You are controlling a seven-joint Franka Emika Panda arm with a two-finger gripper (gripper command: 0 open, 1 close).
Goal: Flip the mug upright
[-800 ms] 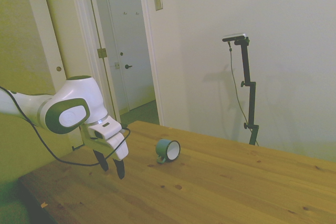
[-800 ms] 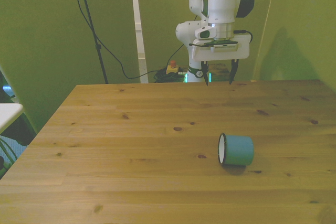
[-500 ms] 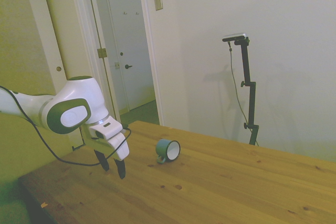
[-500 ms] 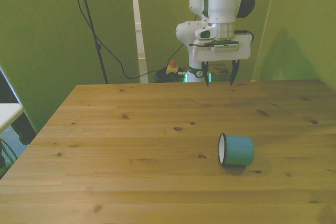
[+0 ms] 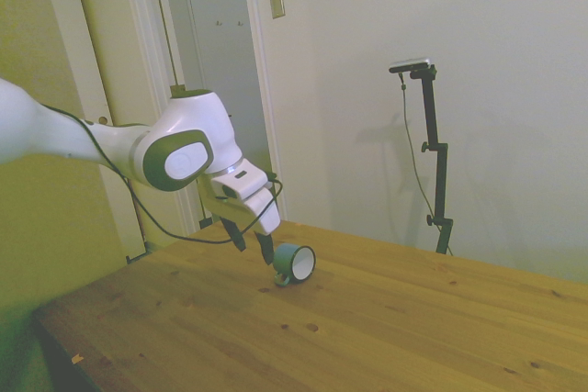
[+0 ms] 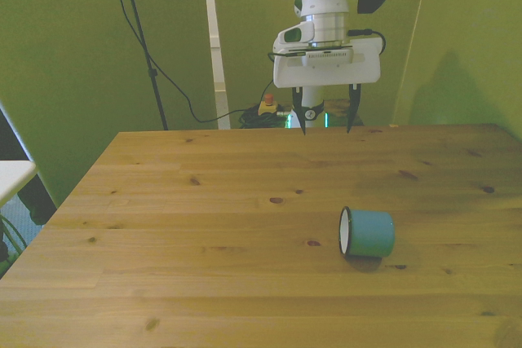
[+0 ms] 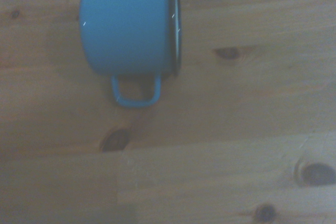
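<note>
The teal mug (image 6: 369, 233) lies on its side on the wooden table (image 6: 204, 226), its white inside and dark rim turned toward the front view's left. In the side view the mug (image 5: 292, 263) shows its open mouth, and my gripper (image 5: 254, 245) hangs just left of it, well above the tabletop. My gripper (image 6: 325, 122) is open, fingers pointing down, with nothing between them. The wrist view shows the mug (image 7: 128, 24) from above, its small loop handle (image 7: 135, 91) lying flat over the wood.
Behind the table a doorway and a white door (image 5: 220, 80) show in the side view. Cables and a small red-topped device (image 6: 266, 104) sit on the floor beyond the table's far edge.
The arm has swung up and across the table toward the mug, so the gripper now hangs well above and behind it. The fingers stay open. The mug has not moved.
</note>
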